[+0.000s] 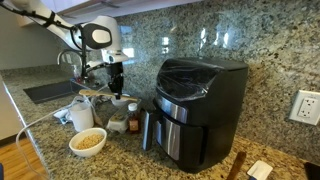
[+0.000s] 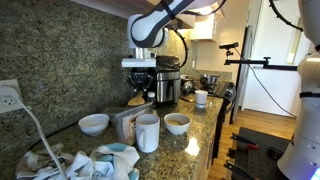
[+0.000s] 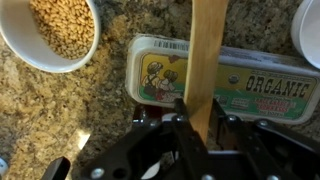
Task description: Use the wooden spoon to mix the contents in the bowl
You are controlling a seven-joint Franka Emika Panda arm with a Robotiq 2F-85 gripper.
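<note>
Gripper [image 3: 200, 118]: jaws clamped hard on the wooden spoon [image 3: 207, 50], pinching the flat handle. The handle runs straight up and out of the top of the wrist view, so the spoon head is out of frame there.

The spoon is over a food box [image 3: 262, 95] labelled ORGANIC, which lies flat on the granite counter [image 3: 60, 120]. The spoon doesn't touch the box.

The spoon is not over the bowl [image 3: 18, 45]. The bowl sits beside the box, in a top corner of the wrist view, clear of the spoon. The contents [image 3: 62, 25] are a tan grainy heap, no spoon in them.

A white rim [image 3: 312, 30] shows at the opposite top corner; can't tell which vessel.

In an exterior view the bowl [image 1: 88, 142] is near the counter's front edge, with a white mug [image 1: 82, 115] just behind it. A black air fryer [image 1: 195, 105] stands off to the side. The gripper hangs above the counter behind the mug.
</note>
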